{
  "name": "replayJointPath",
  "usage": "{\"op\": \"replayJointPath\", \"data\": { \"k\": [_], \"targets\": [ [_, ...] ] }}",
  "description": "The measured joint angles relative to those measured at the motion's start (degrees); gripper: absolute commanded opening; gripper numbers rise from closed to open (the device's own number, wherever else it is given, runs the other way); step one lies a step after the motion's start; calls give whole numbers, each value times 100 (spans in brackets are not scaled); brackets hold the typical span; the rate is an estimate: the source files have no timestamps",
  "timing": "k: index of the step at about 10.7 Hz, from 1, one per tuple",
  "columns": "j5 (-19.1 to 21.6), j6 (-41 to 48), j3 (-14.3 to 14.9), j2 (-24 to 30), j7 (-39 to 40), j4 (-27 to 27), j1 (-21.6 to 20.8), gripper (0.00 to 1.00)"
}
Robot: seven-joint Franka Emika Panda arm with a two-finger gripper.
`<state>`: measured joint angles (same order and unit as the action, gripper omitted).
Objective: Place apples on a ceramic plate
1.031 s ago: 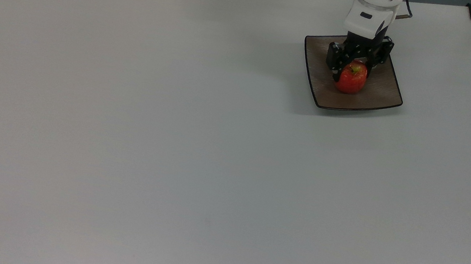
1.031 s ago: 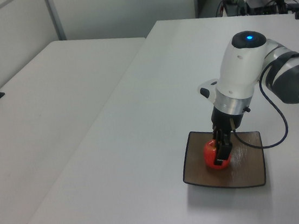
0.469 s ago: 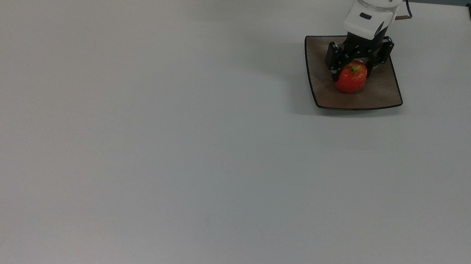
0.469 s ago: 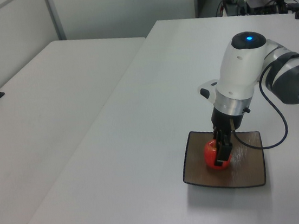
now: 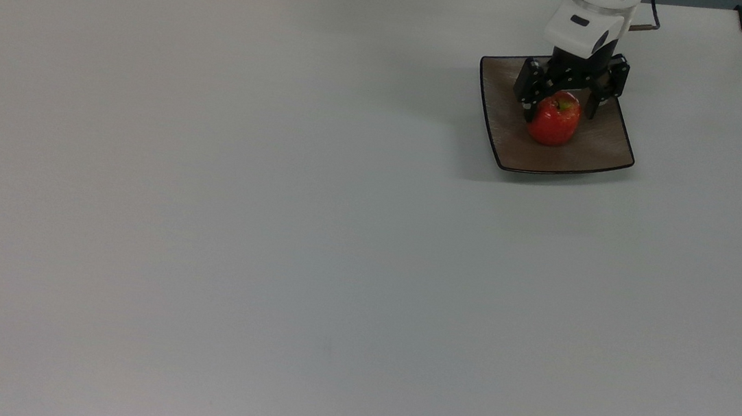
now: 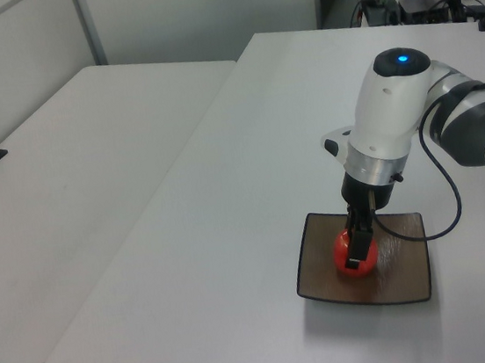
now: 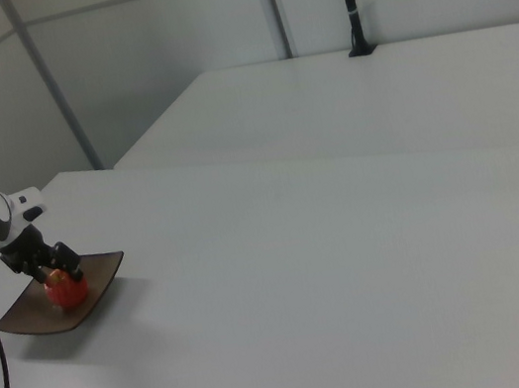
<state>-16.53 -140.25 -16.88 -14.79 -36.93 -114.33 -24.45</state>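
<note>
Where the white counter (image 5: 272,225) nears the top view's upper right corner, square brown ceramic plate (image 5: 597,156) carrying one red apple (image 5: 554,122) at its centre, gripper (image 5: 560,111) released, fingers spread either side of the fruit.

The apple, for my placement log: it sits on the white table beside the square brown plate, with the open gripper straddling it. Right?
Not quite. The top view shows the apple resting on the square brown plate itself, not on the white table beside it. The open gripper does straddle it.
</note>
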Motion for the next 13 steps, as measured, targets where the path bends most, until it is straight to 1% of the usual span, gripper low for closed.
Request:
{"op": "replayJointPath", "data": {
  "k": [2, 4, 5, 7, 8, 10, 11, 13],
  "targets": [
    [1, 422, -32, 45, -71, 287, -1, 100],
    [109, 1450, -32, 181, -142, 916, 21, 100],
    [242, 1892, -32, 320, -147, 1216, 57, 100],
    [372, 2519, -29, 755, -150, 1476, 224, 100],
    [488, 2701, -28, 951, -156, 1495, 328, 100],
    [945, 3466, -5, 1397, -157, 1709, 666, 100],
    [1087, 3893, 73, 1591, -156, 1868, 800, 100],
    [1150, 4267, 423, 1862, -135, 1967, 866, 100]
  ]
}}
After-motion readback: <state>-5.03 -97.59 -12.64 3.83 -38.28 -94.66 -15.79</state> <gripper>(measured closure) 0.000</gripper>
